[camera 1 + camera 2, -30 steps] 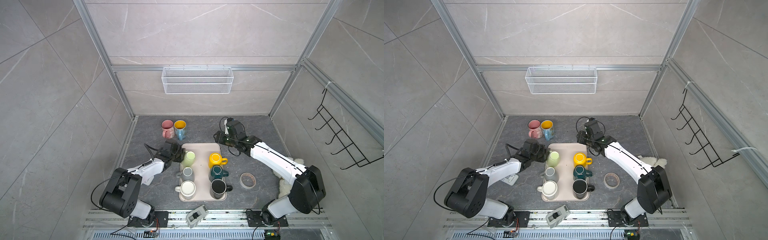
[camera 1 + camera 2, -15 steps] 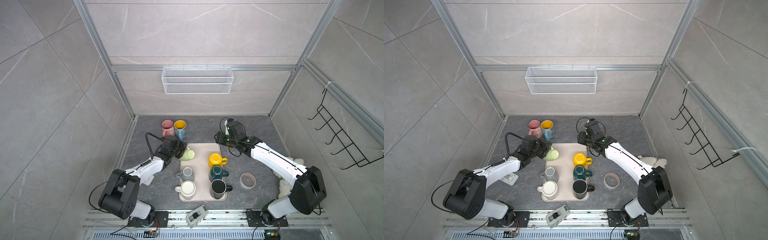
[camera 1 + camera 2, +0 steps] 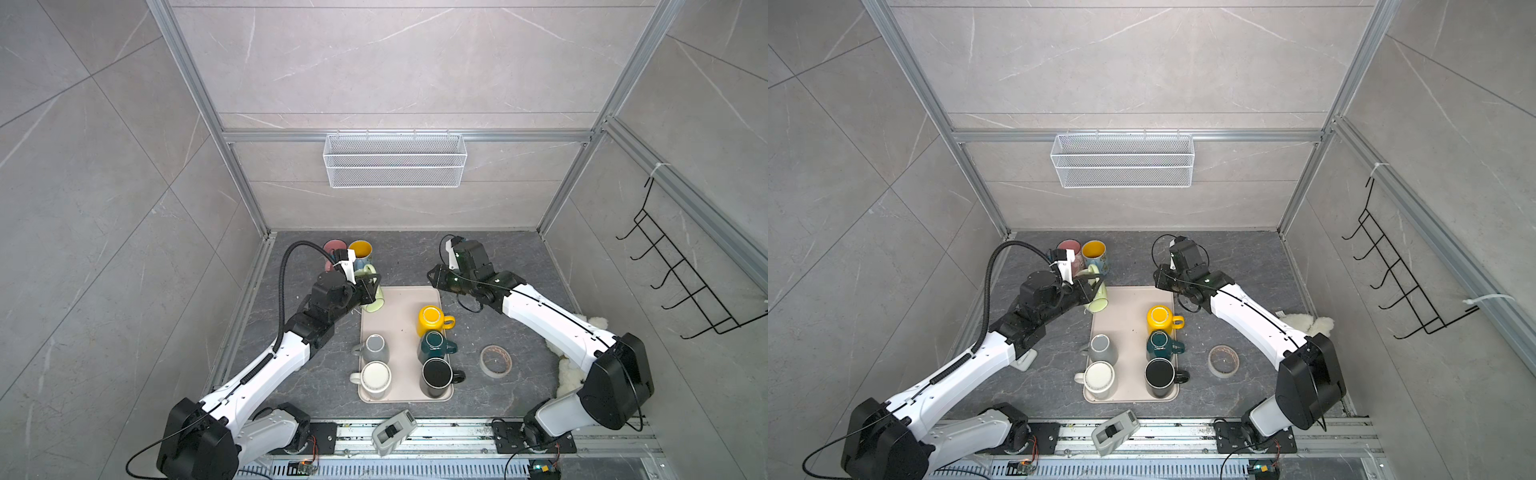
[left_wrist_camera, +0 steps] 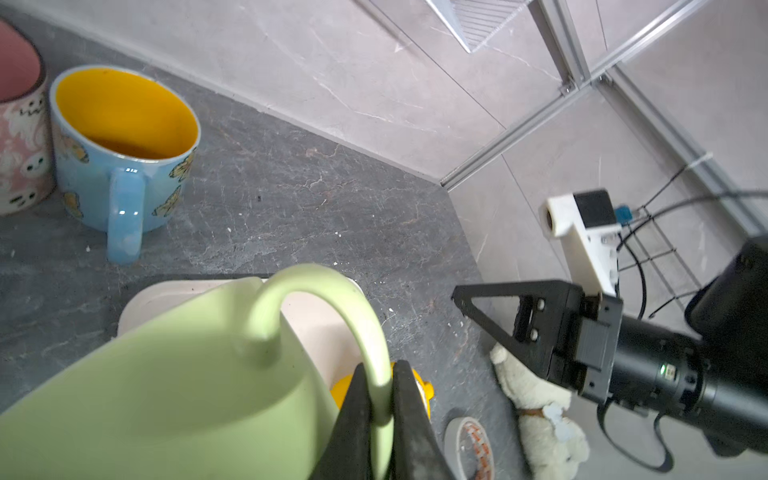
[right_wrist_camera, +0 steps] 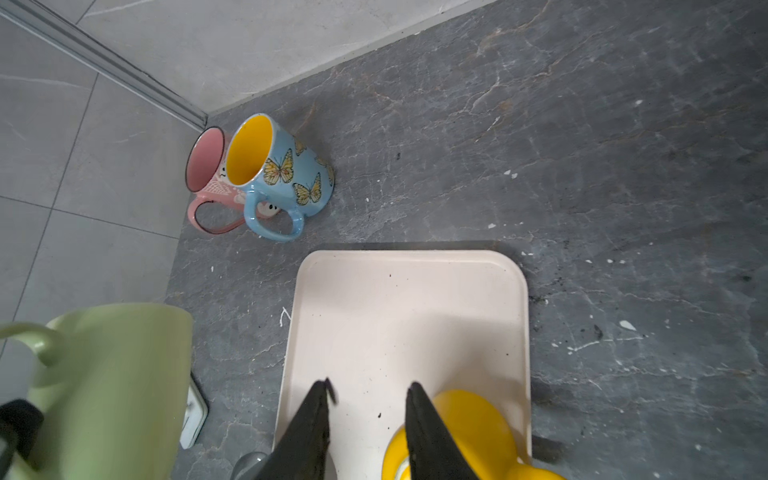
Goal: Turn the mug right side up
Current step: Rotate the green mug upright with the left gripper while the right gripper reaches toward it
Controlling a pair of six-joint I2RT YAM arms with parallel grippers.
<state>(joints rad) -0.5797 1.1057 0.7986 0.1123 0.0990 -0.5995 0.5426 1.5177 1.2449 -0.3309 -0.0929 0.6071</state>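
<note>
While the left gripper pinches the green mug by its handle, the mug hangs tilted, off the surface, over the tray far-left corner, nr the blue butterfly mug; right gripper has jaws apart w/ nothing between, above tray beside yellow mug

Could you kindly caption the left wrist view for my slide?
Left gripper pinches the green mug by its handle near the tray.

Even soft light; faint shadow beside tray; wide-angle bending at edges; green mug blurred.
</note>
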